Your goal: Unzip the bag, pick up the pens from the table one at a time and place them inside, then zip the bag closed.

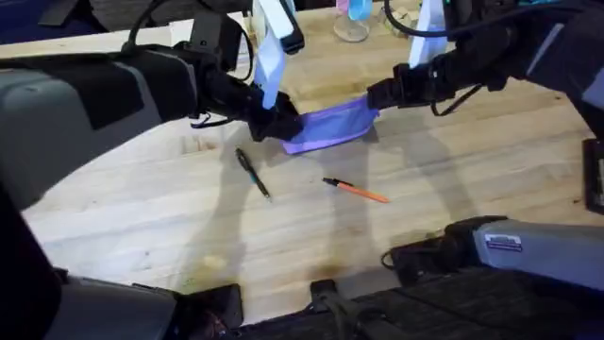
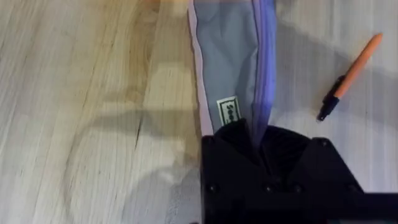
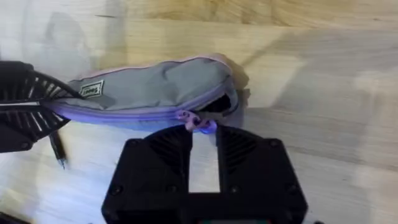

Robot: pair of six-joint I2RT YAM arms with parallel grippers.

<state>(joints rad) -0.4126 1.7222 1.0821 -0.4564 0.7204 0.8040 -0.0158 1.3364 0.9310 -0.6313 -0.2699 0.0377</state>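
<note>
The lavender bag (image 1: 332, 124) lies across the far middle of the table (image 1: 142, 236), its grey side up in the left wrist view (image 2: 227, 56). My left gripper (image 1: 279, 126) is shut on the bag's left end (image 2: 254, 132). At the bag's right end my right gripper (image 1: 379, 94) stands narrowly open, with the zipper pull (image 3: 196, 121) just at its fingertips (image 3: 169, 144). The zip gapes a little at that end. The black pen (image 1: 253, 174) and the orange pen (image 1: 357, 190) lie on the wood in front of the bag.
A clear glass container (image 1: 351, 21) and other items stand at the table's far edge. Dark gear (image 1: 528, 247) sits along the near right edge. Bare wood stretches left of and in front of the pens.
</note>
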